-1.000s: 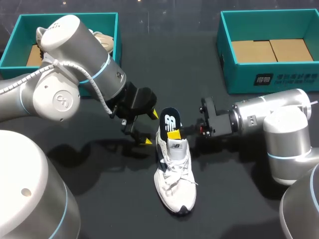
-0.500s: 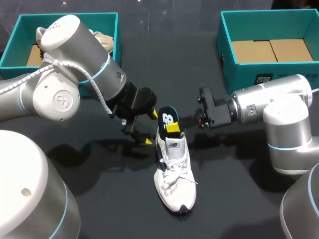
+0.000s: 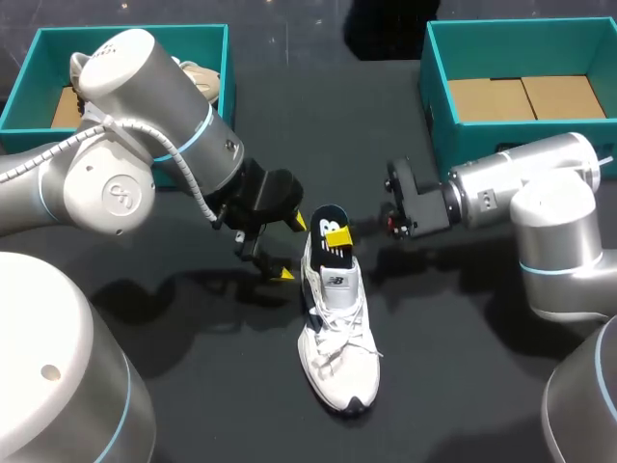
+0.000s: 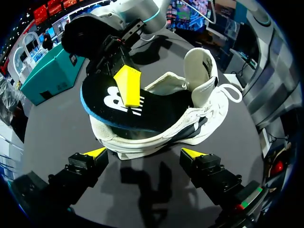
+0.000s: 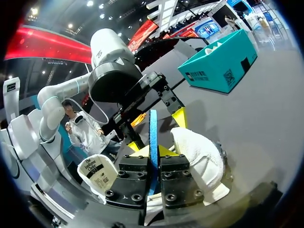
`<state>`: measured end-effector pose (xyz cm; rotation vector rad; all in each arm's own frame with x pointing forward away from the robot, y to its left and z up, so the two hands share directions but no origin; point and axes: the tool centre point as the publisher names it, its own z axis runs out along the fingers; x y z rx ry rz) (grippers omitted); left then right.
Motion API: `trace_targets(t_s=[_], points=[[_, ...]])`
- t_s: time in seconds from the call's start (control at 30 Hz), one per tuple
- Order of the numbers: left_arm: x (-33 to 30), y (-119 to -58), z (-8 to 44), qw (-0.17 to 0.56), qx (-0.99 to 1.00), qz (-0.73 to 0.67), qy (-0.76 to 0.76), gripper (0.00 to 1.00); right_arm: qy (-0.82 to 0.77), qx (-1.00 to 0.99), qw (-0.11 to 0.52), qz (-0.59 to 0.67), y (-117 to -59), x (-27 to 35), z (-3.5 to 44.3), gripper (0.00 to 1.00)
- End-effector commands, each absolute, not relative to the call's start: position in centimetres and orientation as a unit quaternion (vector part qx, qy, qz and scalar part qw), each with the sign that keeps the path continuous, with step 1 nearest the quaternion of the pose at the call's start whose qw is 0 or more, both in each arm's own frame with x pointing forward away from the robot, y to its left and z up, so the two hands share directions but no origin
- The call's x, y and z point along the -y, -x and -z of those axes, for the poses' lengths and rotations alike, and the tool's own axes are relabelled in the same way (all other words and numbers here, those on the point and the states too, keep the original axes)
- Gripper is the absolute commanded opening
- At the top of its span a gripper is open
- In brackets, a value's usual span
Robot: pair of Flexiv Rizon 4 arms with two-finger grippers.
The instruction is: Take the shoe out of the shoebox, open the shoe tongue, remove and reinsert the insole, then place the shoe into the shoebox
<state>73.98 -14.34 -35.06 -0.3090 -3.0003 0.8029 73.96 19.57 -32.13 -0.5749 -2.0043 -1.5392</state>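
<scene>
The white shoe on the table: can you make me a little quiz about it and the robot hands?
1. Which one grips the black insole with a blue edge: A, the left hand, or B, the right hand?
2. True or false: the left hand is shut on the white lace-up shoe.
3. Fill in: the insole sticks up out of the shoe's ____ end.

Key
1. B.
2. False; it is open beside the shoe.
3. Heel.
</scene>
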Motion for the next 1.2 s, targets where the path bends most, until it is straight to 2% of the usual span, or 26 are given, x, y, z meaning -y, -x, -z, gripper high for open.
trace_targets(t_s=[0.03, 0.33, 0.37, 0.4, 0.47, 0.5, 0.57, 0.73, 0.87, 1.0, 1.2], points=[[14.3, -73.9, 35.1, 0.009, 0.961, -0.257, 0.099, 1.0, 0.224, 0.739, 0.273, 0.574, -72.7, -19.7, 33.0, 0.0], [14.3, -73.9, 35.1, 0.009, 0.961, -0.257, 0.099, 1.0, 0.246, 0.733, 0.283, 0.568, -70.6, -20.0, 34.0, 0.0], [14.3, -73.9, 35.1, 0.009, 0.961, -0.257, 0.099, 1.0, 0.245, 0.734, 0.28, 0.568, -70.6, -20.1, 33.7, 0.16], [14.3, -73.9, 35.1, 0.009, 0.961, -0.257, 0.099, 1.0, 0.242, 0.736, 0.277, 0.568, -70.7, -20.1, 33.5, 0.28], [14.3, -73.9, 35.1, 0.009, 0.961, -0.257, 0.099, 1.0, 0.236, 0.74, 0.272, 0.568, -71.0, -20.3, 33.0, 0.36], [14.3, -73.9, 35.1, 0.009, 0.961, -0.257, 0.099, 1.0, 0.23, 0.744, 0.269, 0.566, -71.2, -20.3, 33.3, 0.44], [14.3, -73.9, 35.1, 0.009, 0.961, -0.257, 0.099, 1.0, 0.223, 0.75, 0.264, 0.564, -71.4, -20.3, 33.4, 0.44], [14.3, -73.9, 35.1, 0.009, 0.961, -0.257, 0.099, 1.0, 0.211, 0.76, 0.256, 0.559, -72.7, -20.3, 32.5, 0.41], [14.3, -73.9, 35.1, 0.009, 0.961, -0.257, 0.099, 1.0, 0.209, 0.763, 0.253, 0.557, -73.4, -20.3, 32.2, 0.32], [14.3, -73.9, 35.1, 0.009, 0.961, -0.257, 0.099, 1.0, 0.206, 0.764, 0.253, 0.556, -73.8, -20.3, 32.1, 0.0], [14.3, -73.9, 35.1, 0.009, 0.961, -0.257, 0.099, 1.0, 0.215, 0.761, 0.258, 0.556, -73.7, -20.3, 32.5, 0.0]])
